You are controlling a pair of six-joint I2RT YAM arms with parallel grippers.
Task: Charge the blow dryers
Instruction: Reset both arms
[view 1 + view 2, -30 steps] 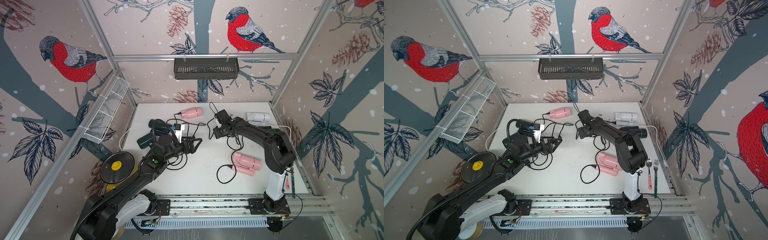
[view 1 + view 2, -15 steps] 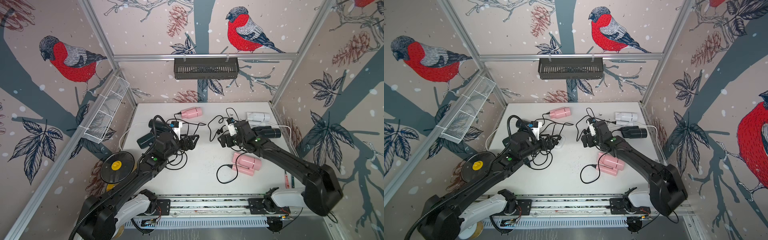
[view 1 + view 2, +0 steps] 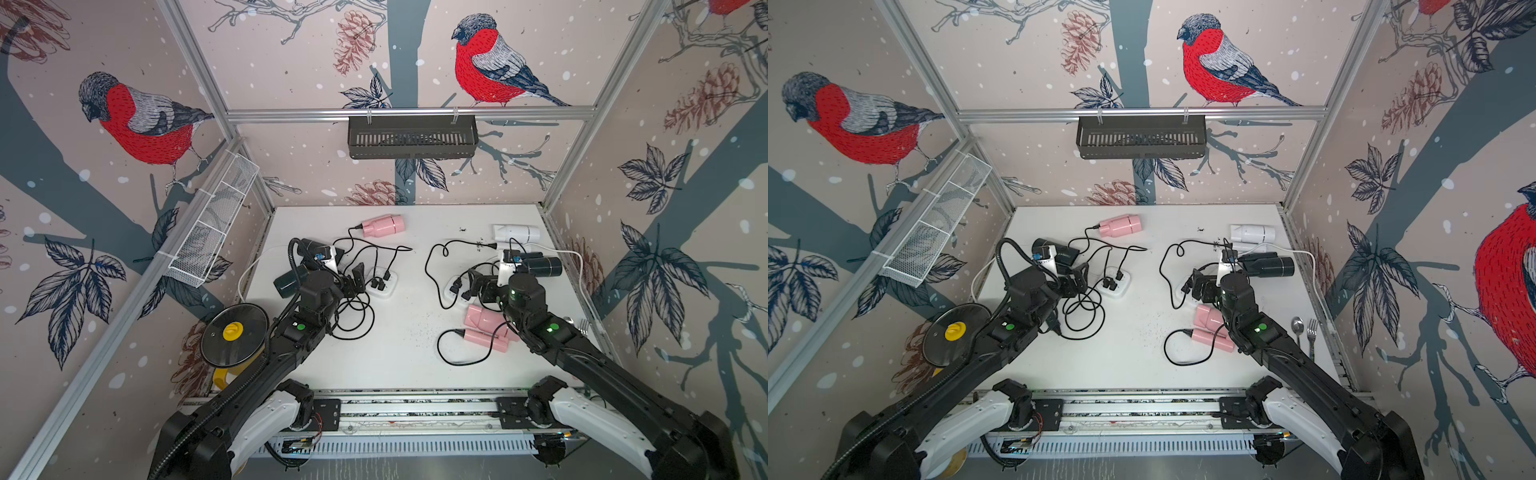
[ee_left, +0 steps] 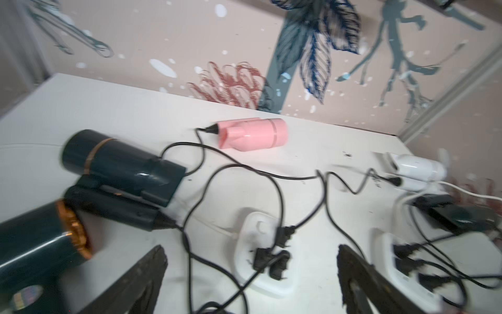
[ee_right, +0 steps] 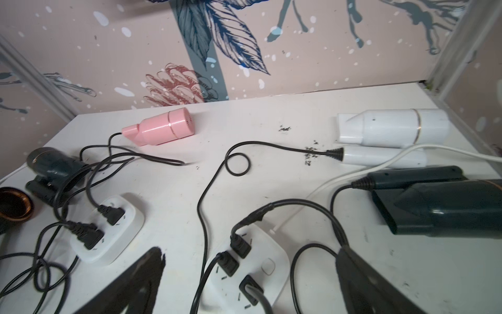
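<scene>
Presently left claw gapes empty beside white power strip; right claw gapes empty over second strip. Sticker on dark dryer unreadable.

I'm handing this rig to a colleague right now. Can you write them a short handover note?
Left gripper: jaws open, empty, by the left power strip. Right gripper: jaws open, empty, by the right power strip.
On the table: far pink dryer, white dryer, right dark dryer, near pink dryer, left dark dryer, another dark dryer beside it.
Done: each strip holds three plugs, so all six look plugged in.
Left: apparently nothing; check seating, retract arms.
</scene>
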